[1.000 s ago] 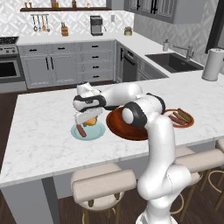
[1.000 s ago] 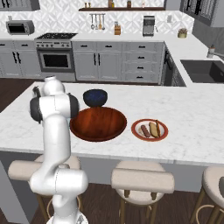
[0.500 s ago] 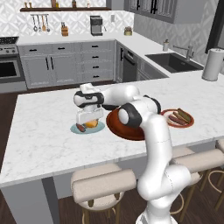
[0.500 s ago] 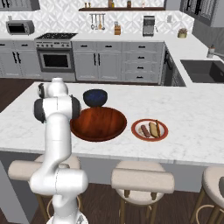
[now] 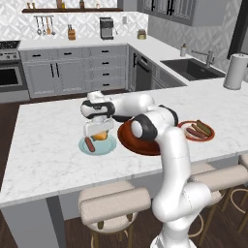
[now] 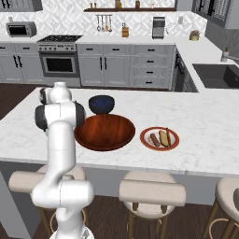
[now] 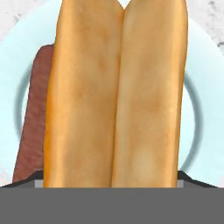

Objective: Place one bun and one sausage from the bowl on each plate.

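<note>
Held just above the pale blue plate (image 5: 98, 145), the gripper (image 5: 98, 129) is seen with its jaws spread wide, and a bun (image 7: 117, 94) lies lengthwise between them. From the hand view the bun is seen close below, its two halves side by side, with one sausage (image 7: 32, 118) lying just beside it on the same plate (image 7: 202, 113). Whether the fingers press on the bun or merely flank it cannot be told. In the left base view the sausage (image 5: 89, 144) rests on the near left part of the plate and the bun (image 5: 100, 135) sits under the gripper.

Two plates are counted: the pale blue one and a white plate with a red-brown rim (image 6: 159, 138), on which one bun (image 6: 164, 137) and one sausage (image 6: 154, 139) lie side by side. One wide wooden bowl (image 6: 105, 132) stands between the two plates; nothing can be made out inside it. One smaller dark blue bowl (image 6: 101, 103) sits just behind it.

All of this is set on a white marble island counter (image 5: 48, 155), with three padded stools (image 6: 151, 191) tucked under its near edge. Farther back, grey cabinets (image 6: 116, 67), an oven (image 6: 59, 63), a sink (image 5: 191, 68) and a paper towel roll (image 5: 236, 71) are seen.
</note>
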